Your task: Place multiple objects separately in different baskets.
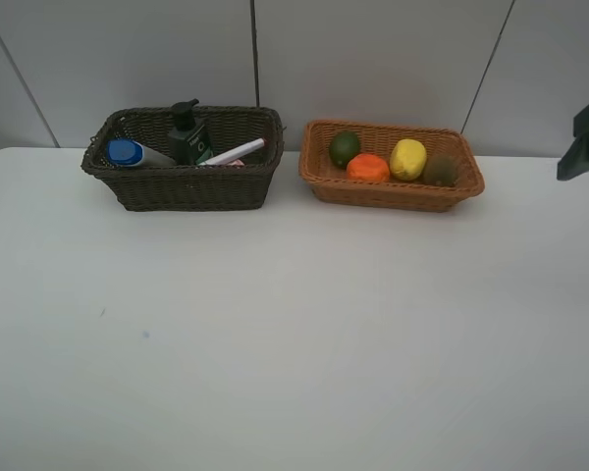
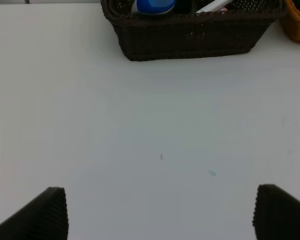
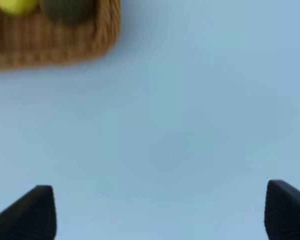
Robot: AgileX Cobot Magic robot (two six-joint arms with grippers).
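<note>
Even, diffuse overhead light fell across the white desk, leaving only faint shadows at the foot of the dark brown basket and the orange-tan basket. The right wrist view was soft and blue-tinted, its basket corner blurred; the left wrist view stayed sharper, with no glare.

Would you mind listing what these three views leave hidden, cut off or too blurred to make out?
- Small pink bottle: not identifiable; the dark brown basket wall hides its lower contents in the exterior high view.
- Blue-capped spray bottle: cut by the left wrist view's edge.
- Lemon and kiwi: blurred and cut off in the right wrist view.
- Right arm: only a dark piece at the exterior high edge.
</note>
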